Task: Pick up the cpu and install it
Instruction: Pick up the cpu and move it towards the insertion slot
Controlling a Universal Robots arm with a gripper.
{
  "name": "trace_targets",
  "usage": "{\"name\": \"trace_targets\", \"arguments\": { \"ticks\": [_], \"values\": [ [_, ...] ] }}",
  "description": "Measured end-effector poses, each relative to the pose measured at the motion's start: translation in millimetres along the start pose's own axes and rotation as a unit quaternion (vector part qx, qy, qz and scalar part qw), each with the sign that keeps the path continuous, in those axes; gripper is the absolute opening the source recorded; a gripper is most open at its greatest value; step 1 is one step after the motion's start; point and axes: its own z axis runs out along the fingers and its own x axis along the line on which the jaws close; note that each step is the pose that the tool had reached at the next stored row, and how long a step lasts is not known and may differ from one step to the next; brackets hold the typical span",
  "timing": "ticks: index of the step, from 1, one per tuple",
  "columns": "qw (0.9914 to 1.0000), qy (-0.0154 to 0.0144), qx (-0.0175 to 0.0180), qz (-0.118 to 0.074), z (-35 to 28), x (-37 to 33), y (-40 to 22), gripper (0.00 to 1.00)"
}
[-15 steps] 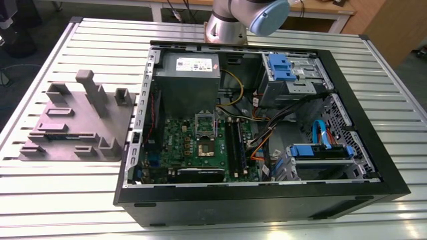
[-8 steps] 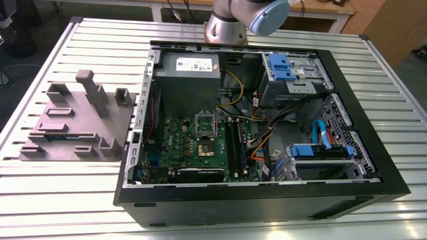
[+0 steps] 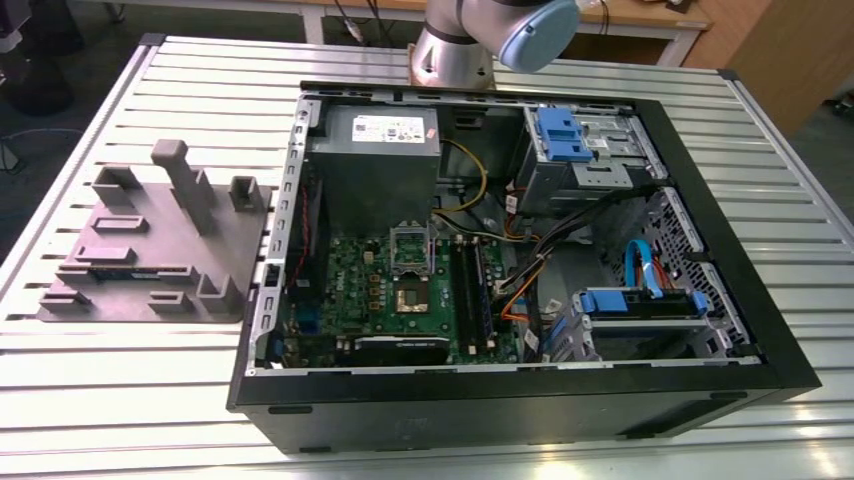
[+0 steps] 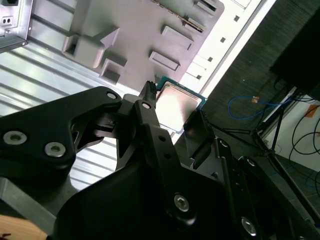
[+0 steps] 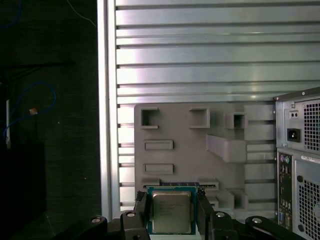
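In both wrist views the black two-finger gripper [image 5: 171,202] is clamped on the small square silver-topped cpu [image 5: 171,214], fingers [image 5: 141,210] pressing its opposite edges.

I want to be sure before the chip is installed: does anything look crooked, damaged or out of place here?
Nothing stands out. The chip sits straight in the gripper, with no visible damage on its metal top. The grey holder lies flat on the slatted table.

Slatted metal table [image 3: 134,400] bears a grey fixture block [image 3: 160,250] and open computer case [image 3: 534,400].
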Motion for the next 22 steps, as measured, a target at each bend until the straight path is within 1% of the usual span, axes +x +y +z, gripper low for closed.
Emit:
{"name": "trace_targets", "arguments": {
  "ticks": [4,10,16,19,22],
  "values": [
    [1.00000,0.0000,0.0000,0.000,-2.4,0.0,0.0,0.47],
    [1.00000,0.0000,0.0000,0.000,-2.7,-0.1,0.1,0.47],
    [1.00000,0.0000,-0.0001,0.000,-2.6,-3.7,0.2,0.47],
    [1.00000,0.0000,-0.0001,0.000,-2.6,-3.9,-1.1,0.47],
    [1.00000,0.0000,0.0002,0.000,-2.7,-4.1,-4.2,0.47]
  ]
}}
